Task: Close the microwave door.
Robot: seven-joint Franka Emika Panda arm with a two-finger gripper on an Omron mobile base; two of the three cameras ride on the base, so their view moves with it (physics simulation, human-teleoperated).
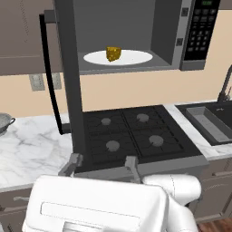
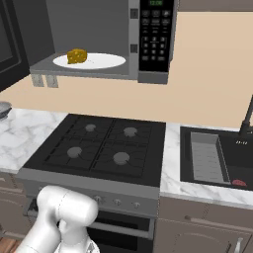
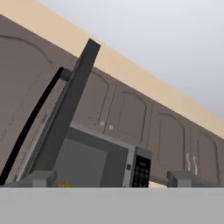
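The door (image 1: 71,81) stands wide open, a stiff hinged panel, best pushed on its outer face beside the handle (image 1: 50,77). The claw (image 1: 102,165) is open and empty.

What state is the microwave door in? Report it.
Open. The microwave door stands swung out edge-on, leaving the cavity, white plate and yellow food exposed.

Marble counter (image 1: 31,149): black stove (image 1: 136,136), sink (image 2: 217,158), bowl (image 1: 3,122).

Base views flank the stove (image 1: 136,136); hand view seemingly tilts up at cabinets (image 3: 131,113).
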